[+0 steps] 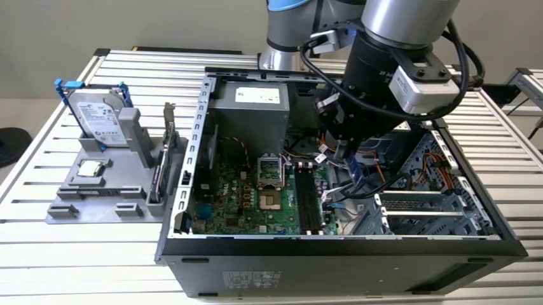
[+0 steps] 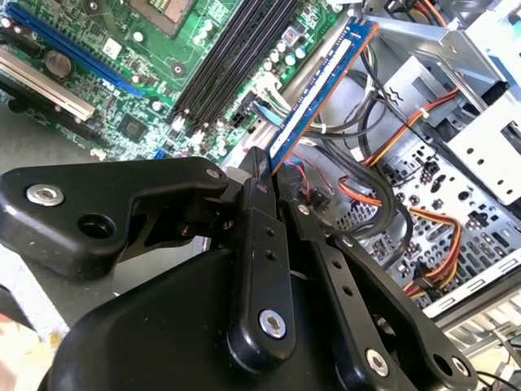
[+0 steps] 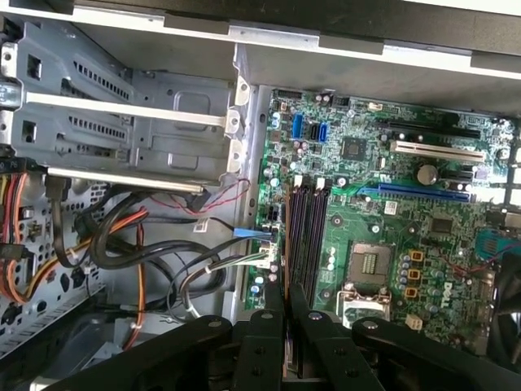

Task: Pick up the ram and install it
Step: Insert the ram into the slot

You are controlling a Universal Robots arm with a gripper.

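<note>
The ram (image 2: pixel 321 85) is a thin stick with a blue edge, and my gripper (image 2: pixel 273 175) is shut on one end of it. In the exterior view the ram (image 1: pixel 351 173) hangs from the gripper (image 1: pixel 346 155) inside the open computer case (image 1: pixel 339 244), above the cables. It is a little to the exterior view's right of the black memory slots (image 1: pixel 307 198) on the green motherboard (image 1: pixel 246 197). In the first wrist view the closed fingers (image 3: pixel 264 342) point toward the memory slots (image 3: pixel 305 232), which lie just ahead of them. The ram is apart from the slots.
A bundle of black, orange and red cables (image 1: pixel 373 175) lies beside the slots under the gripper. The grey power supply (image 1: pixel 250 108) and a metal drive cage (image 1: pixel 433 210) stand inside the case. On the exterior view's left, a grey fixture (image 1: pixel 102 190) holds a hard drive (image 1: pixel 95 117).
</note>
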